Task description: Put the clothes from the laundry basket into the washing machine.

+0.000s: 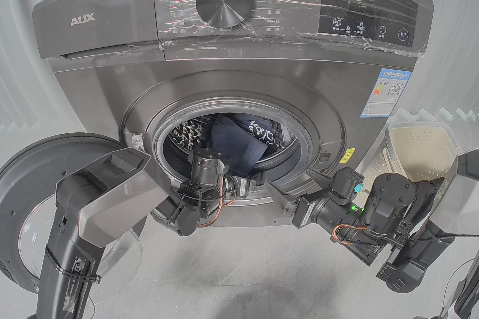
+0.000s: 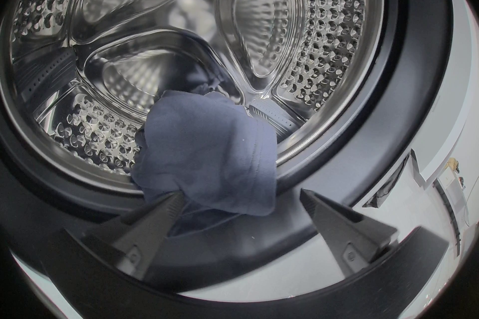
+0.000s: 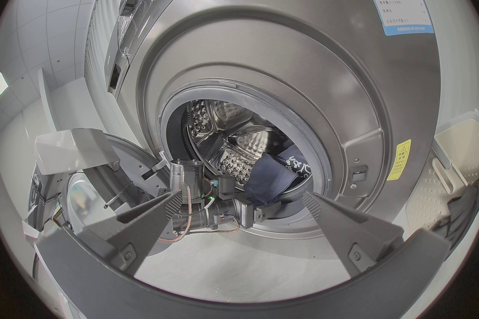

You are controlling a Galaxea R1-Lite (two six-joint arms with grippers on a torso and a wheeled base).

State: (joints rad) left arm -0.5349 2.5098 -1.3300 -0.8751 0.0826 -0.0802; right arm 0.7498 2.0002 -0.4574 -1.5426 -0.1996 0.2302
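The grey washing machine stands with its drum open. Dark navy clothes lie in the drum's front, one piece draped over the lip. My left gripper sits at the lower rim of the opening, open, with the navy cloth just ahead of its fingers. My right gripper hovers open in front of the machine's lower right rim, holding nothing. The cream laundry basket stands to the right of the machine, with a dark garment in it.
The round door hangs wide open on the left, beside my left arm. Pale floor lies free in front of the machine. A curtain hangs behind.
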